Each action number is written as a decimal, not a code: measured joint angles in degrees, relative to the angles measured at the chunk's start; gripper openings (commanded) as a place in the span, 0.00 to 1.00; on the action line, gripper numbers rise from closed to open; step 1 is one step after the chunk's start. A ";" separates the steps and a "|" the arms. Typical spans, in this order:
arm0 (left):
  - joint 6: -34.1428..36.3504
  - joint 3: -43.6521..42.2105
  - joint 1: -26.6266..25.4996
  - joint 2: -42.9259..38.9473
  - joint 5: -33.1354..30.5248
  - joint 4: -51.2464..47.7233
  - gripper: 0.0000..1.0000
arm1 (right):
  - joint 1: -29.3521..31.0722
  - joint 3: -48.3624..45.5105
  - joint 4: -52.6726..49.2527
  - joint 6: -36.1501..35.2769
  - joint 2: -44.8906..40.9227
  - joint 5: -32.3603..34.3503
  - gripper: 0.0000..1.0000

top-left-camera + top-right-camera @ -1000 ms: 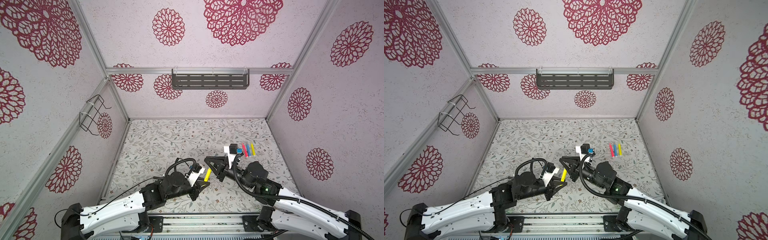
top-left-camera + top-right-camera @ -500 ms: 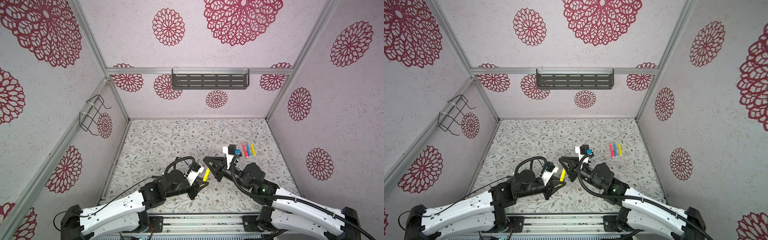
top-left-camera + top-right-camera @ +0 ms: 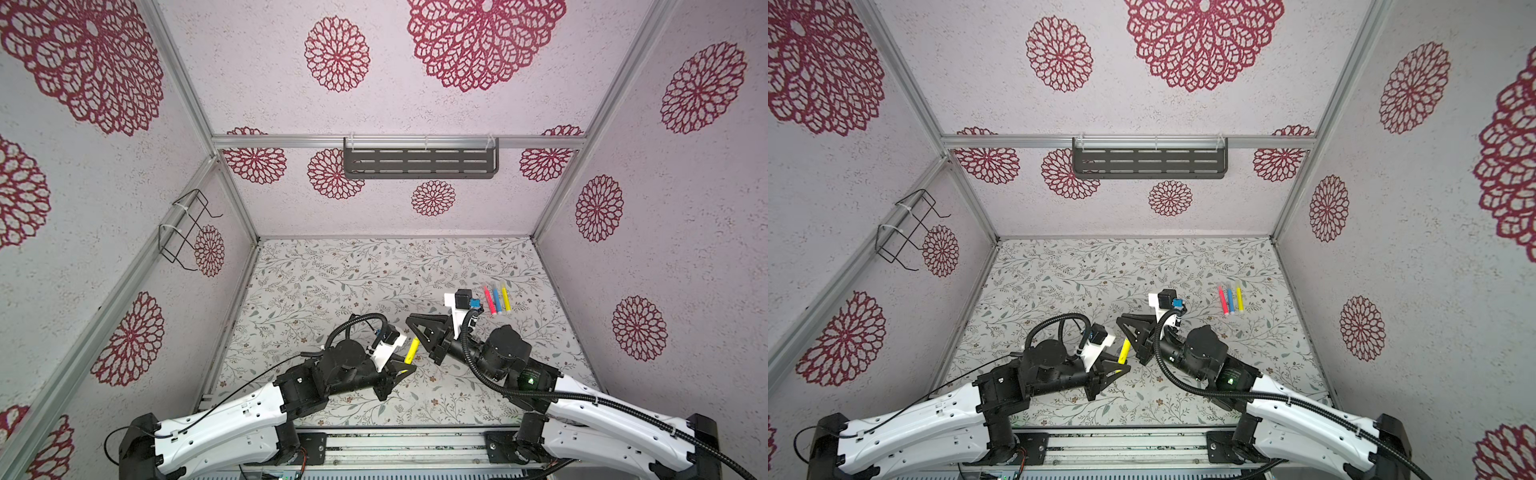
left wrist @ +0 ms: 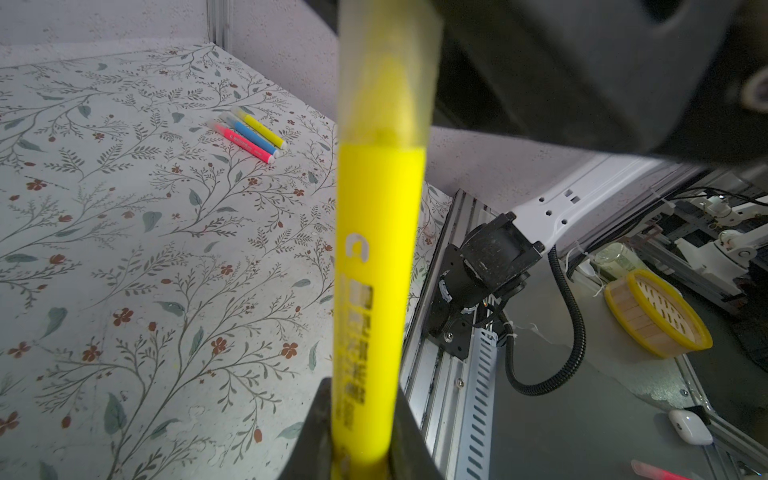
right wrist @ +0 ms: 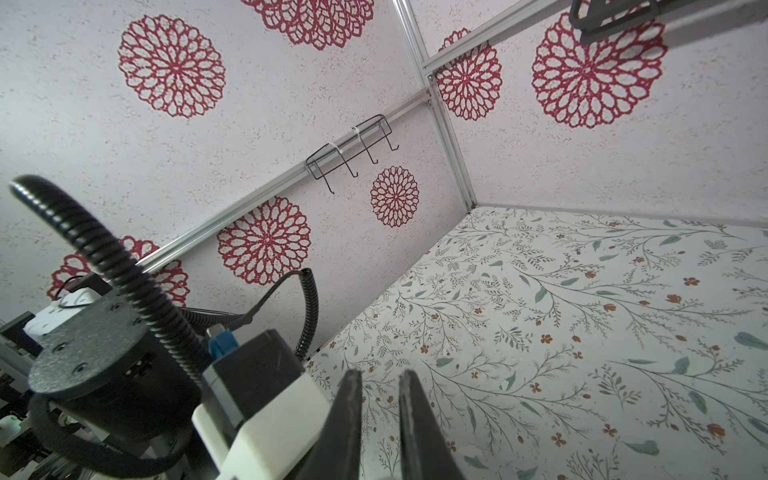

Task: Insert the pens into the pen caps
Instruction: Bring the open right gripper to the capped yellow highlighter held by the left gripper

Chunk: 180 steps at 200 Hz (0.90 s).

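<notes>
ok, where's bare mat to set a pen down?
Free: floral mat, far band along the back wall and left strip by the side wall. Crowded: near centre, left gripper and right gripper at the held yellow pen; three pens lie at right.

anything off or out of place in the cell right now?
Nothing clearly wrong. Three pens lie side by side on the table; the yellow pen is held in the left gripper's jaws. One oddity: a pink object lying past the front rail, off the table, too blurred to identify.
</notes>
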 measured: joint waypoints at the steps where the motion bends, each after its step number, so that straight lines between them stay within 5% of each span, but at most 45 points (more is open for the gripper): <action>1: 0.00 0.00 0.00 -0.02 0.02 0.02 0.00 | 0.00 0.20 -0.20 -0.02 -0.04 0.04 0.31; 10: -0.74 0.02 0.09 -0.17 -0.94 1.99 0.00 | 0.24 1.46 -2.80 -0.39 -0.44 -0.63 0.59; 20: -1.90 0.44 1.40 -0.61 -2.97 5.79 0.00 | 1.64 1.64 -7.30 -1.22 -0.92 -2.21 0.67; 84: -5.84 -1.09 2.49 -7.06 -9.68 13.60 0.00 | 3.67 3.08 -23.52 -4.61 -7.21 -3.41 0.68; 180: -6.49 -2.84 -0.59 -5.99 -15.65 13.20 0.00 | 3.67 10.14 -26.45 -6.95 -7.76 -1.97 0.70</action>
